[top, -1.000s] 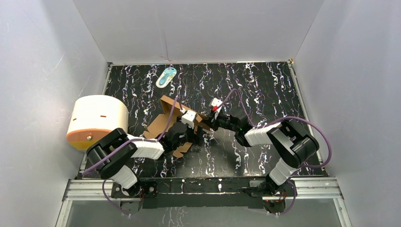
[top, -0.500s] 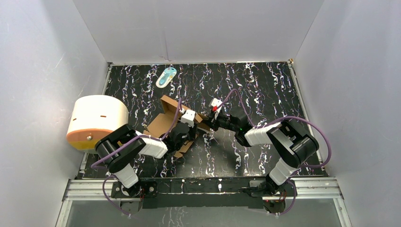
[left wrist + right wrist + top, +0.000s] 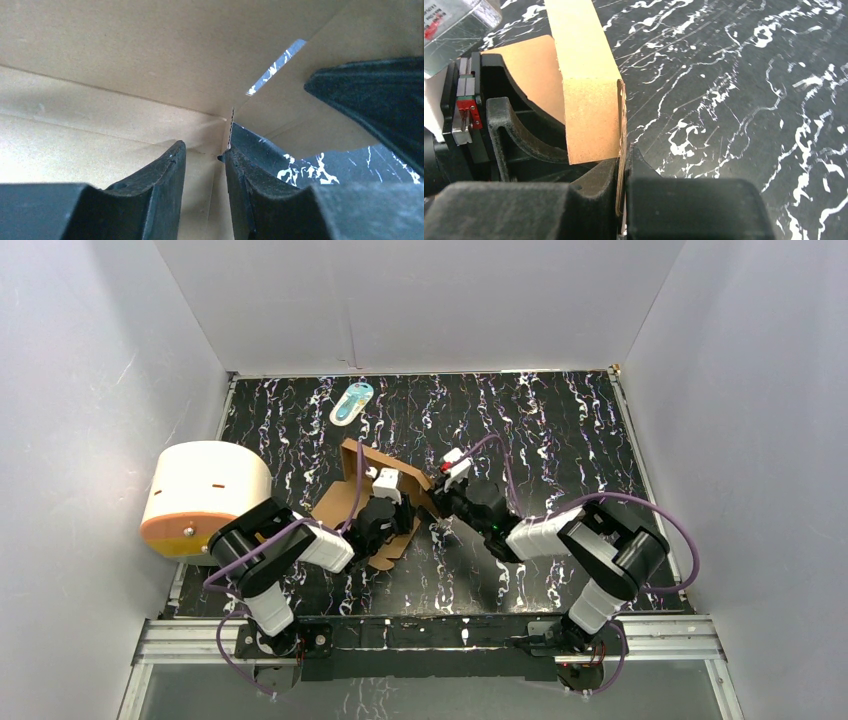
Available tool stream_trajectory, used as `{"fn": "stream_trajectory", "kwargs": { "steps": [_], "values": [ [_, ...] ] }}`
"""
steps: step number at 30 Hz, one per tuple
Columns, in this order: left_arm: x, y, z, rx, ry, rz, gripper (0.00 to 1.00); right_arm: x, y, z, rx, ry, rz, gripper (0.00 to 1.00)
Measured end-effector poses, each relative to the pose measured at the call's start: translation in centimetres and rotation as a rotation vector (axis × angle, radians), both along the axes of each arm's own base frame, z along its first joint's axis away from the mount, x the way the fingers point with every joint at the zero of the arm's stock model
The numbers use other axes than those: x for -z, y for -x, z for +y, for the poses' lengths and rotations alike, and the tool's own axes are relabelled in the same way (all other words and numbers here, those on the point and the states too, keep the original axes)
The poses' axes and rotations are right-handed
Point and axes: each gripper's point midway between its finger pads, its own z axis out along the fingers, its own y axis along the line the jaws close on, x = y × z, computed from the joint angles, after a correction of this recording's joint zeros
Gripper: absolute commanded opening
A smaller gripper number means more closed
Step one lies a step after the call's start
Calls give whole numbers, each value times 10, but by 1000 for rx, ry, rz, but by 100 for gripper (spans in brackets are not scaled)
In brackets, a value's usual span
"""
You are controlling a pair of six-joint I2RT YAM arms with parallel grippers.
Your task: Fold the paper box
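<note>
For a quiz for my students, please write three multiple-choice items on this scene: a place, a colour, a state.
1. Where on the table does the teal-white packet lie? A) near edge B) far edge C) right edge
2. What colour is the table top? A) plain green B) plain white C) black with white streaks
3. How is the right hand? A) shut on a flap of the paper box B) wide open C) out of view
1 B: it lies by the back wall. 2 C: white streaks cross black. 3 A: the right wrist view shows cardboard pinched between its fingers.
</note>
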Motion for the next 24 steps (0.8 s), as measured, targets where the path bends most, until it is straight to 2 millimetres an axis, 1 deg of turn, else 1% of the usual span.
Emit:
{"fn": "stream_trajectory", "kwargs": {
  "steps": [6, 11, 14, 17, 18, 20, 24],
  "values": [
    [-2, -4, -7, -9, 91, 23, 36, 1, -3, -4, 232, 8, -1, 10],
    [-4, -5, -11, -5, 149, 45, 36, 2, -16, -8, 402, -1, 1, 11],
    [-4, -5, -14, 3, 174, 59, 36, 0, -25, -14, 496, -18, 2, 11],
    [-4, -5, -17, 10, 202, 65, 37, -1, -30, -20, 555, -28, 4, 12],
    [-4, -5, -19, 11, 216, 65, 38, -1, -31, -20, 561, -27, 2, 11],
    [-5, -6, -21, 13, 235, 65, 44, -2, -33, -19, 562, -21, -7, 11],
    [-10, -2, -16, 9, 274, 73, 54, -2, -34, -18, 553, -19, -31, 9]
  ]
}}
